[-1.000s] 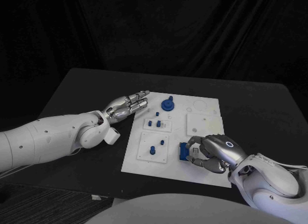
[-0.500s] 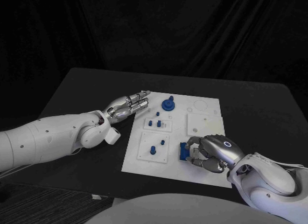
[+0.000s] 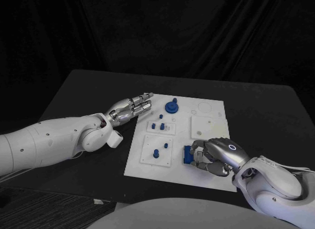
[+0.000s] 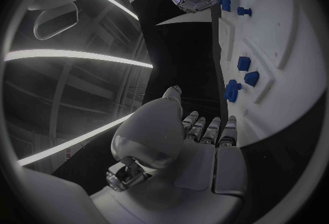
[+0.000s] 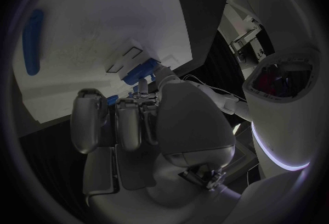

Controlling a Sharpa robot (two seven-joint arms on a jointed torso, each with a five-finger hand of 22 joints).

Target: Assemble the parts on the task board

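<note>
The left hand (image 3: 131, 107) lies at the task board's (image 3: 211, 128) far left corner, fingers straight and loosely apart, grasping nothing. On the board stand small blue parts (image 3: 158, 126) and a round one (image 3: 171, 106) at the far edge. Near the front edge, the right hand (image 3: 216, 155) curls over a flat blue block (image 3: 188, 156) — fingers grasping it, hiding only its right edge. Its long axis runs front to back — its right side is covered.
</note>
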